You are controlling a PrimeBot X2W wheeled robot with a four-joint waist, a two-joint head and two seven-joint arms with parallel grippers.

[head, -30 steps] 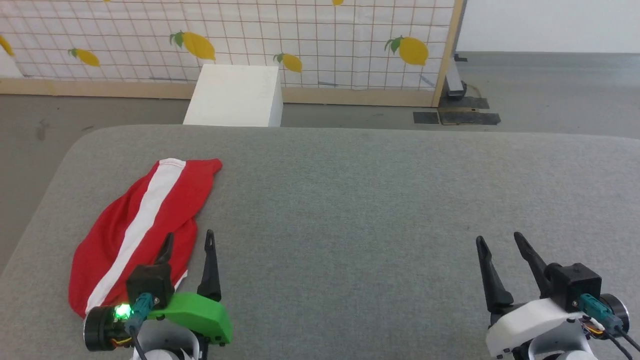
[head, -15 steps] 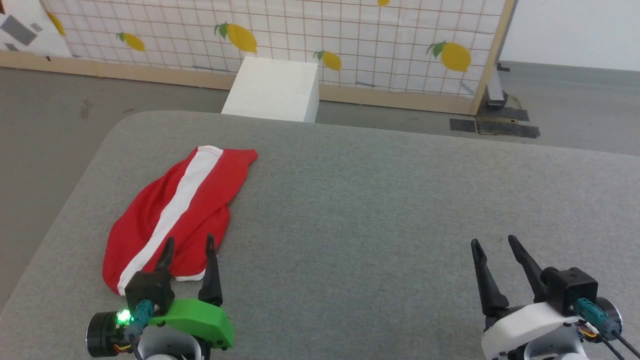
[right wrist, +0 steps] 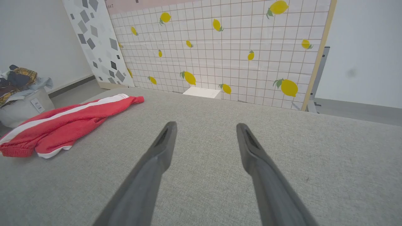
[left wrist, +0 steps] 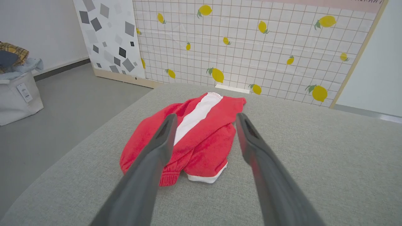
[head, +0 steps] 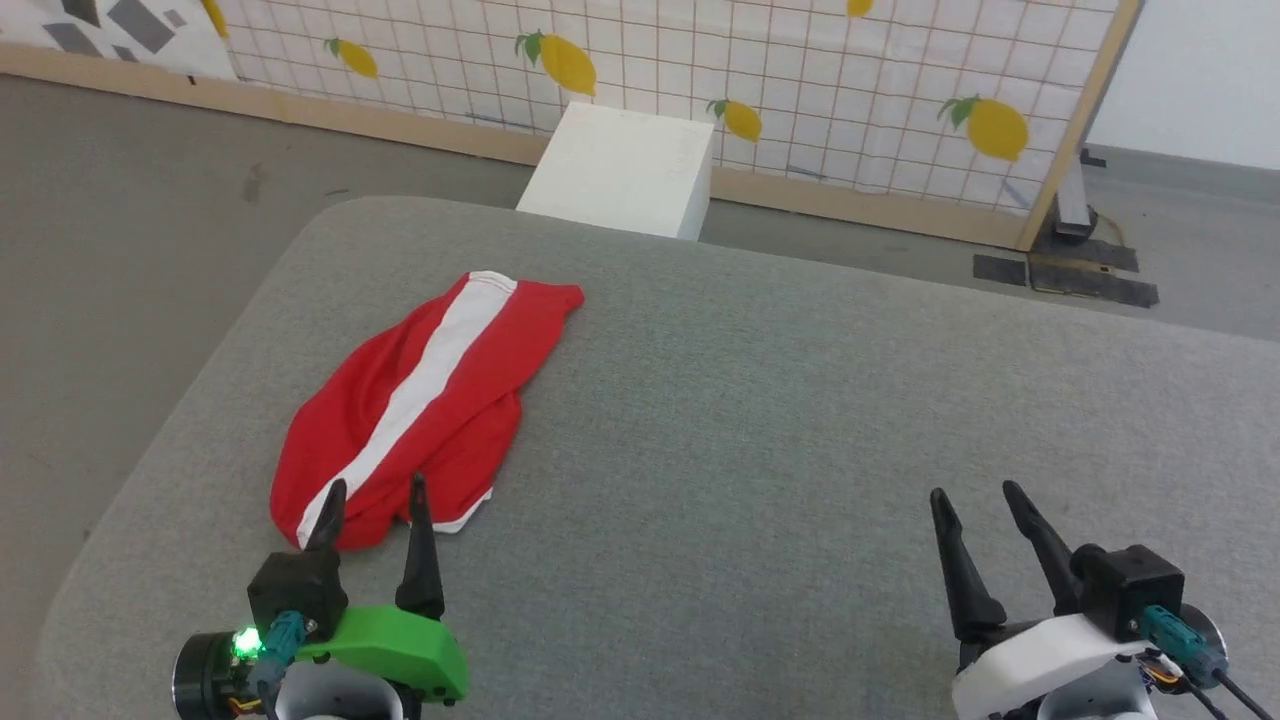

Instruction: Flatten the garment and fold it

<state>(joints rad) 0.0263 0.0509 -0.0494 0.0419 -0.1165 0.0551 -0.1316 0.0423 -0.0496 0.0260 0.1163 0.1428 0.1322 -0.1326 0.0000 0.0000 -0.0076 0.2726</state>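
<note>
The red shorts (head: 420, 400) lie bunched and elongated on the left part of the grey padded table (head: 760, 420), a white side stripe running along their length and white hem trim at the near end. No print shows. My left gripper (head: 372, 488) is open, its fingertips just short of the shorts' near end; in the left wrist view the shorts (left wrist: 201, 138) sit between and beyond its fingers (left wrist: 163, 135). My right gripper (head: 975, 492) is open over bare table at the lower right, far from the shorts (right wrist: 62, 122).
A white box (head: 620, 170) stands on the floor behind the table, before a lemon-print grid screen (head: 800, 80). The table's left edge runs close to the shorts. A white bin with clothes (left wrist: 17, 81) sits on the floor at left.
The camera has swung left, so the whole picture shifted right. The left gripper's fingertips now sit at the shorts' near end instead of alongside them. Both grippers stay open.
</note>
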